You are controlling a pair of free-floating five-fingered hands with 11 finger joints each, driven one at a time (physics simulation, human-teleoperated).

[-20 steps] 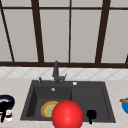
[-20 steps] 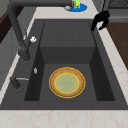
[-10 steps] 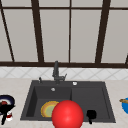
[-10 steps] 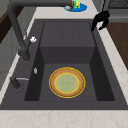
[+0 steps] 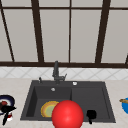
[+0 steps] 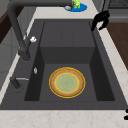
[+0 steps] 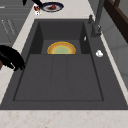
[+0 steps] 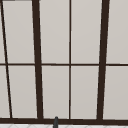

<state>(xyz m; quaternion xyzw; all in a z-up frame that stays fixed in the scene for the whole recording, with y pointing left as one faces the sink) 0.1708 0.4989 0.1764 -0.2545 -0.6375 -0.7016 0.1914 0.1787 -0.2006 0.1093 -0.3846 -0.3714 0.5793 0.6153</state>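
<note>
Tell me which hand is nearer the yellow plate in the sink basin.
Right. The right hand hovers at the sink's front rim beside the drainboard; the left hand is off on the counter over a dark plate.

Both hands are plain matte black, human-shaped, with slim fingers. The left hand (image 5: 7, 109) and right hand (image 5: 91, 114) each have a thin black wrist piece, no markings.

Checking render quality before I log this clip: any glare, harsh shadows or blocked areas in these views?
Front view: flat, even light with no glare; a red ball hides part of the yellow plate. Left side view: soft shading inside the sink, the plate unobstructed. Upper view: evenly lit window panes.
</note>
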